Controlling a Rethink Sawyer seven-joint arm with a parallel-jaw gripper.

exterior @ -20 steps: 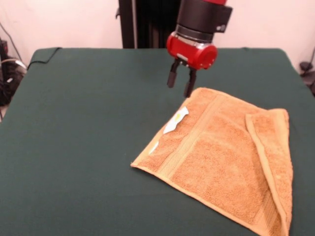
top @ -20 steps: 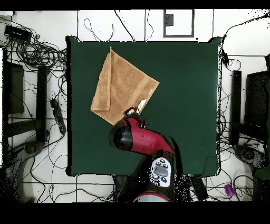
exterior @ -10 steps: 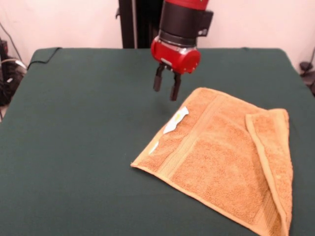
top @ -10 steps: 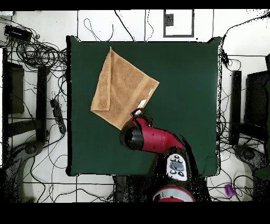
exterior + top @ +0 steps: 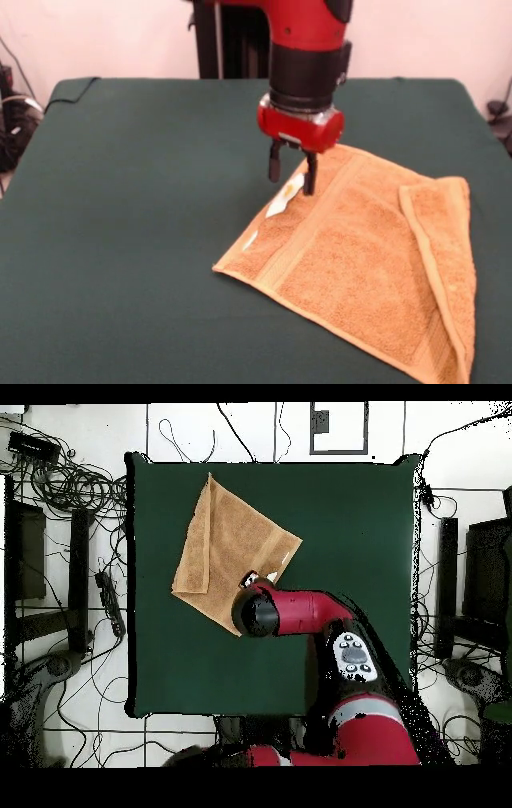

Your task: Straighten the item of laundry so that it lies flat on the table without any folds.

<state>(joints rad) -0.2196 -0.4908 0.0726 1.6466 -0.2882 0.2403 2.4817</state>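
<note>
Towel: orange-tan terry towel (image 5: 360, 264) lies on the green table (image 5: 136, 224), turned diagonally; in the front view it sits toward the right and near side, running out of the bottom edge.
Towel, overhead: it (image 5: 228, 544) occupies the upper left part of the table (image 5: 350, 534).
Fold: one side strip is doubled over onto the towel along its right edge in the front view, so it is not flat.
Border band: a woven band crosses the towel parallel to its left edge.
Label: small white label (image 5: 286, 196) at the towel's left edge, partly lifted.
Gripper: gripper (image 5: 291, 171) points straight down over the towel's far left edge, just above the label; fingers spread with a clear gap, pinching nothing.
Contact: cannot tell whether the fingertips touch the cloth.
Arm: the red and black arm (image 5: 300, 612) reaches in over the towel's corner in the overhead view.
</note>
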